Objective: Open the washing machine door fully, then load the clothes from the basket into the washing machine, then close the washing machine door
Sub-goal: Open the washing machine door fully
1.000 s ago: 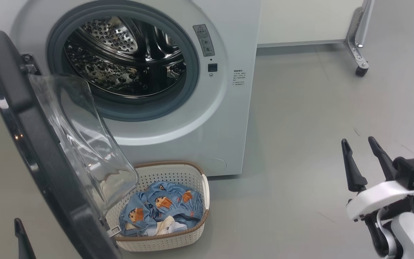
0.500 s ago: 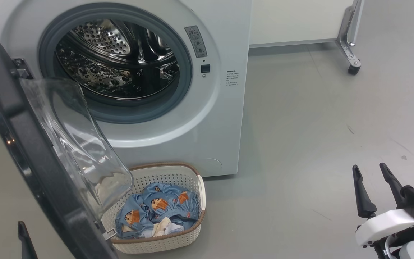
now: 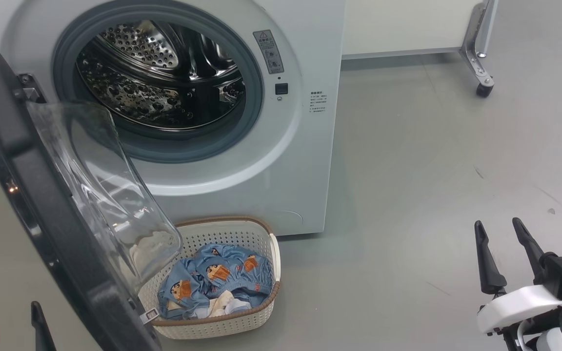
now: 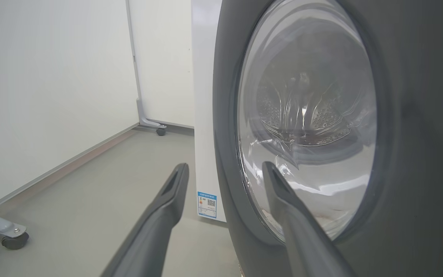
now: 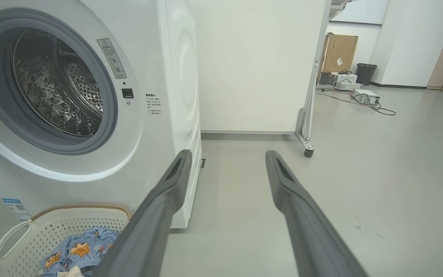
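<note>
Washing machine door (image 3: 42, 195) open; clothes (image 3: 217, 280) in basket (image 3: 227, 235).

Left gripper (image 3: 12, 317) (image 4: 225, 165) sat low, close to the outer face of the door (image 3: 42, 195). Its fingers were spread wide and empty, and contact with the door couldn't be told. Right gripper (image 3: 498, 223) (image 5: 228, 152) was well right of the door, over open floor, fingers pointing forward, spread wide, holding nothing. White right wrist (image 3: 520, 304) was just behind its fingers.
</note>
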Robot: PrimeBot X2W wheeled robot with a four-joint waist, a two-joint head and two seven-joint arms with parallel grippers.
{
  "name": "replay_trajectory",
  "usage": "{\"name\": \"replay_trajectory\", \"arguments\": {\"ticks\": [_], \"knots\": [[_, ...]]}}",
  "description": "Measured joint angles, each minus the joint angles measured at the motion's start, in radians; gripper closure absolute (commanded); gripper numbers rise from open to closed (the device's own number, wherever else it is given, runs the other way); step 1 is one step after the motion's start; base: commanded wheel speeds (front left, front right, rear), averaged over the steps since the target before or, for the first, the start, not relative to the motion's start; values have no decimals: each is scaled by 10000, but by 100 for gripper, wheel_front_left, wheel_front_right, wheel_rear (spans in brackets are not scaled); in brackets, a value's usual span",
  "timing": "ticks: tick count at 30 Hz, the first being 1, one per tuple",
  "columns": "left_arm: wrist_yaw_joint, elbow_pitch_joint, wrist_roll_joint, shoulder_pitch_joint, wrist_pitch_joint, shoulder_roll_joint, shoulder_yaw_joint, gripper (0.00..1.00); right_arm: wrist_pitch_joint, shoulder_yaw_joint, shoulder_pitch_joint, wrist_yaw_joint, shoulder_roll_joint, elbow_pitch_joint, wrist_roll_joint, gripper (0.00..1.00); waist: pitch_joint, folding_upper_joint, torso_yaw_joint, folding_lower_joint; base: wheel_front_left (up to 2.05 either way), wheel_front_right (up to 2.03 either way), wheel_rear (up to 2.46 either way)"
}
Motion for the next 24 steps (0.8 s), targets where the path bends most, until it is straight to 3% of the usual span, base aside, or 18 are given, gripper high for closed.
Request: {"name": "replay_trajectory", "arguments": {"ticks": [24], "knots": [[-42, 19, 2, -2, 0, 0, -44, 0, 0, -742, 536, 675, 625, 529, -731, 0, 96, 0, 117, 1, 0, 0, 0]]}}
